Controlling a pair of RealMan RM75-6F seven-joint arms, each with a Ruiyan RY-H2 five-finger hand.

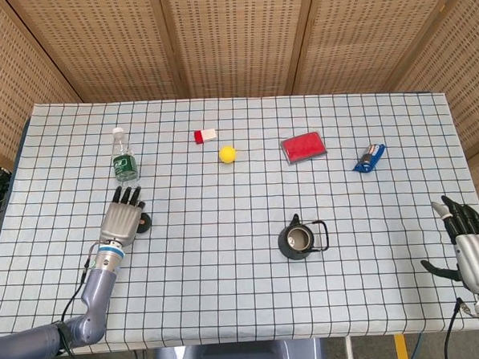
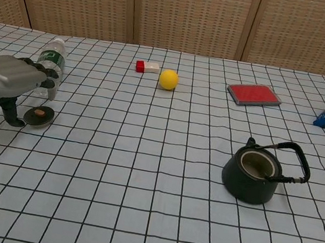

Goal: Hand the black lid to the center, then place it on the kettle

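Progress is close to nil by my reading: the small round black lid (image 2: 39, 115) with a brown knob lies flat on the checked cloth of the desk (image 1: 229, 293), at the left of the frame, just below the clear plastic water bottle with a green label (image 2: 49, 66). I have my left hand (image 1: 121, 220) low over the lid, fingers stretched forward and a little apart, thumb hanging down beside the lid's left edge in the chest view; it holds nothing, and I cannot tell whether it touches the lid. The dark round metal kettle (image 2: 255, 172) with a hoop handle stands uncovered at centre right, well apart from the lid. My right hand (image 1: 473, 248) waits at the lower right edge, fingers spread, empty. Grasping, carrying to the centre, handing over and capping all remain.
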